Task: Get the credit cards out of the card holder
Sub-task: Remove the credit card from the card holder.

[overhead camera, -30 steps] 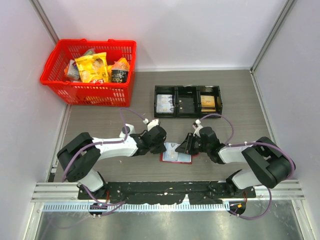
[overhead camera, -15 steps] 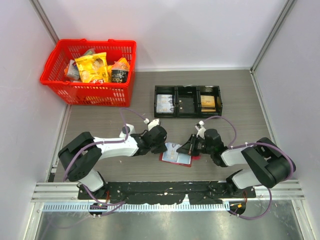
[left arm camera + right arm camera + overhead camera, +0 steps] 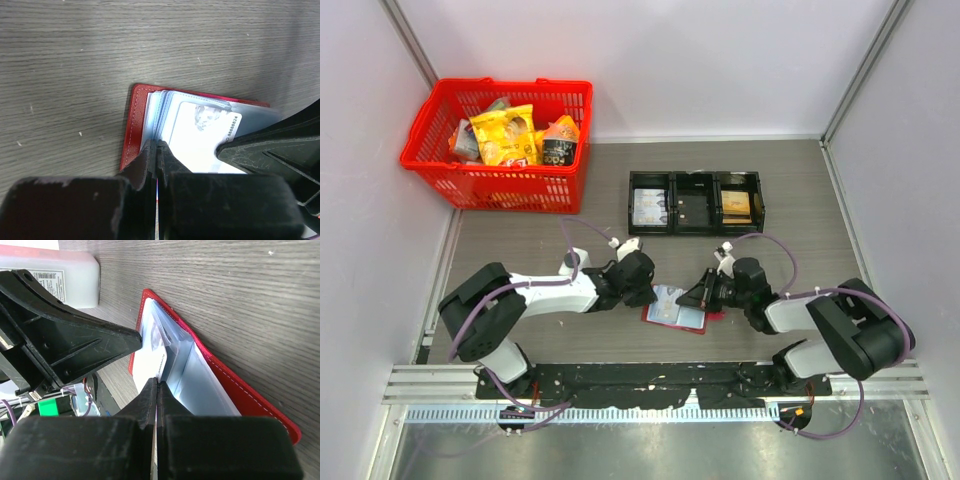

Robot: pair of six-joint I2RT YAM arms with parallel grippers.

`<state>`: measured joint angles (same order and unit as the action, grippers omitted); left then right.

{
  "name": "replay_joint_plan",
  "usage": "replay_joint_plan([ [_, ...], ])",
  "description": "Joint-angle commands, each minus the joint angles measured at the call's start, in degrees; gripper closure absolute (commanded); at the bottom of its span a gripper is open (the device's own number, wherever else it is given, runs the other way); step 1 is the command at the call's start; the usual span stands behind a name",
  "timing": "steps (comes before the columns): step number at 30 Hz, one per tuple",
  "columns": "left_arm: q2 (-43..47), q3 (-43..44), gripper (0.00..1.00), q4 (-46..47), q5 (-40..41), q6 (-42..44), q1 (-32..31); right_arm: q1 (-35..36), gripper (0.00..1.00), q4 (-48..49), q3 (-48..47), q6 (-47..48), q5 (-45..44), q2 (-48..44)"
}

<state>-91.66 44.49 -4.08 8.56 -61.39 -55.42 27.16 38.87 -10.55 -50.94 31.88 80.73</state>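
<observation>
The red card holder (image 3: 665, 322) lies spread open on the table between my two grippers, its pale blue sleeves facing up. My left gripper (image 3: 648, 293) is shut on the holder's left sleeve edge, next to the red cover (image 3: 134, 125). A whitish credit card (image 3: 200, 135) with a small portrait lies in the sleeves. My right gripper (image 3: 704, 297) is shut on the thin edge of that credit card (image 3: 148, 365), over the blue sleeves of the card holder (image 3: 235, 385). The two grippers' fingers nearly meet above the holder.
A black three-compartment tray (image 3: 695, 203) stands behind the holder with cards or notes in its compartments. A red basket (image 3: 500, 140) with snack packs stands at the back left. Walls close in on the table's left, right and back.
My right gripper has drawn back a little to the right and toward the near edge. The left gripper and the holder have barely moved.
</observation>
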Motion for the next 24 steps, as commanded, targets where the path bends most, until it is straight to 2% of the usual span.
replay_joint_plan([
  [1, -2.7, -2.7, 1.0, -3.8, 0.0, 0.0, -0.2, -1.5, 0.99, -4.0, 0.8, 2.2, 1.1, -3.6],
  [8, -2.8, -2.9, 1.0, -3.0, -0.6, -0.9, -0.1, -3.0, 0.99, -13.4, 0.9, 3.6, 1.2, -6.9],
  [13, -2.1, -3.0, 1.0, -3.0, -0.4, -1.1, 0.0, -4.2, 0.99, -16.2, 1.2, 3.9, 2.0, -9.8],
  [19, 0.6, -3.1, 1.0, -2.9, 0.7, -1.4, 0.3, -5.0, 0.99, -32.3, -1.8, 6.7, -3.0, -22.7],
  [24, 2.9, -2.0, 1.0, -2.5, 1.2, -0.8, 0.7, -6.0, 0.99, -38.5, -2.5, 6.4, -5.2, -29.7],
])
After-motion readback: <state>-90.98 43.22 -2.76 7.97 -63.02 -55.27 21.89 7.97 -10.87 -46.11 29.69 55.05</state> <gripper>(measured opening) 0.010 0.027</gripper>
